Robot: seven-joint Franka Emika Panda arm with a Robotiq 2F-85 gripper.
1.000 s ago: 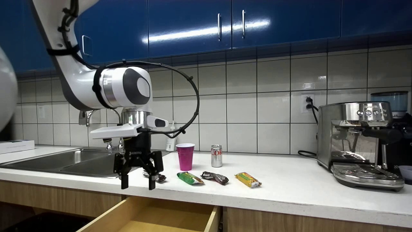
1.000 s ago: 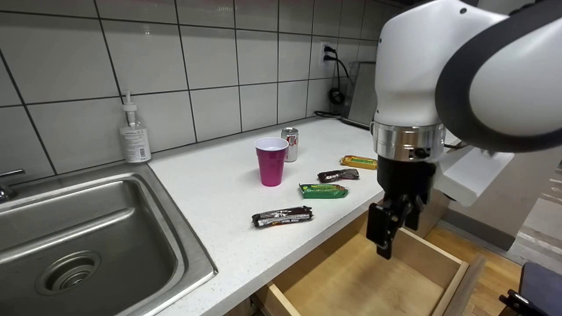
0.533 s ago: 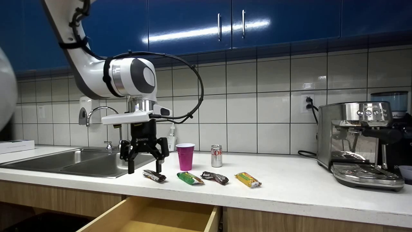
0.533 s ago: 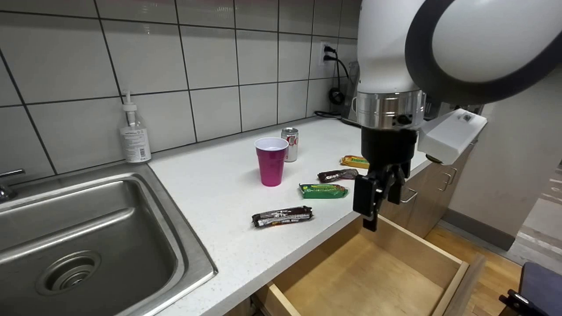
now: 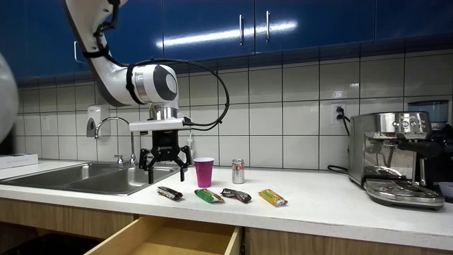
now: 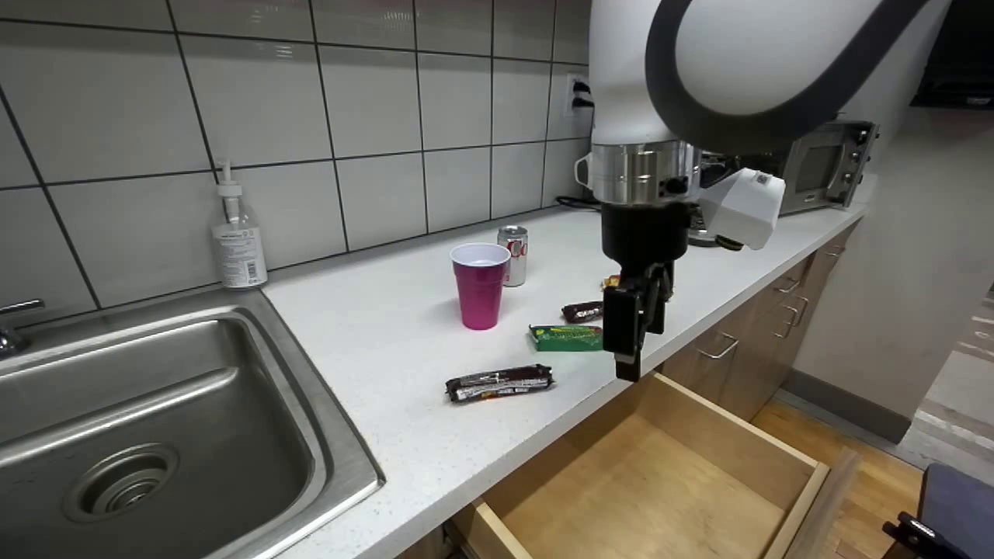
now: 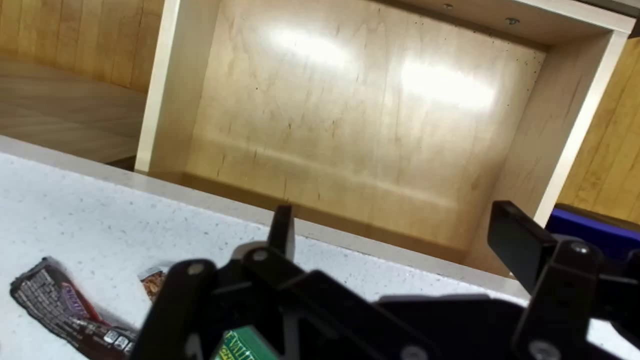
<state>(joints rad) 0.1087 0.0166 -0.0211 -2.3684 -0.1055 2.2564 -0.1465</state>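
My gripper hangs above the counter near its front edge, fingers wide apart with nothing between them. In the wrist view the gripper is over the counter edge, with the pulled-out wooden drawer beyond. Nearest below in an exterior view is a dark-wrapped bar. To its right lie a green-wrapped bar, a second dark bar and a yellow-wrapped bar. The gripper partly covers the green bar and the yellow bar. No bar is touched, as far as I see.
Behind the bars stand a magenta cup and a silver can. A steel sink and a soap bottle are at one end, an espresso machine at the other. The drawer juts out below the counter.
The arm has moved right and up in an exterior view, left and up in another, now higher over the counter edge. The jaws stay open; bars, cup, can and drawer have not moved.
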